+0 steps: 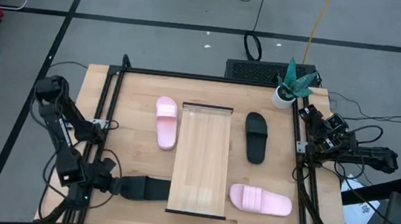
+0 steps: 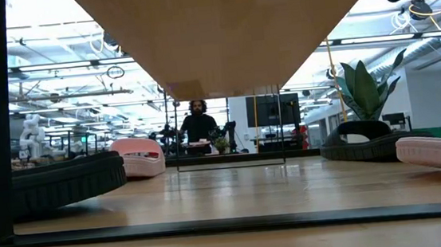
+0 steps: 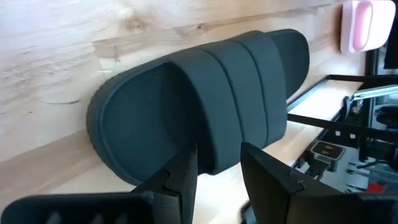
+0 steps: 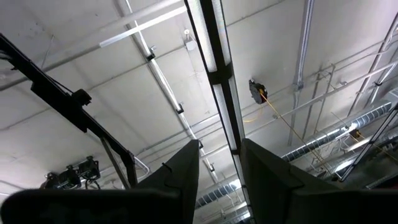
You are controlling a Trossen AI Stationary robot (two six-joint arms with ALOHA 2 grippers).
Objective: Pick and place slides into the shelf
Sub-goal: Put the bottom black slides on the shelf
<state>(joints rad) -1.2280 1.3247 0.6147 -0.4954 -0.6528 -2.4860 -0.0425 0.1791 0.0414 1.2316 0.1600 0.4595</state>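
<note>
The shelf (image 1: 200, 160) is a pale slatted rack lying lengthwise in the middle of the table. One pink slide (image 1: 166, 122) lies to its left and another pink slide (image 1: 260, 200) near its right front corner. A black slide (image 1: 256, 136) lies on its right. The second black slide (image 1: 145, 188) lies against the shelf's left edge near the front. My left gripper (image 1: 118, 185) is at that slide's left end, part open just above it. My right gripper (image 4: 219, 155) is parked off the table's right edge, pointing at the ceiling with a gap between its fingers. My left gripper holds nothing yet, its two fingers apart over the black slide. It comes from the table's left, low over the board. The slide (image 2: 57, 182) still rests with its sole on the table.
A potted plant (image 1: 289, 84) stands at the table's far right corner. A dark frame (image 1: 111, 110) runs along the table's edges. The shelf's thin frame bar (image 2: 213, 224) crosses the front in the low view. A person (image 2: 198, 125) stands far behind the table.
</note>
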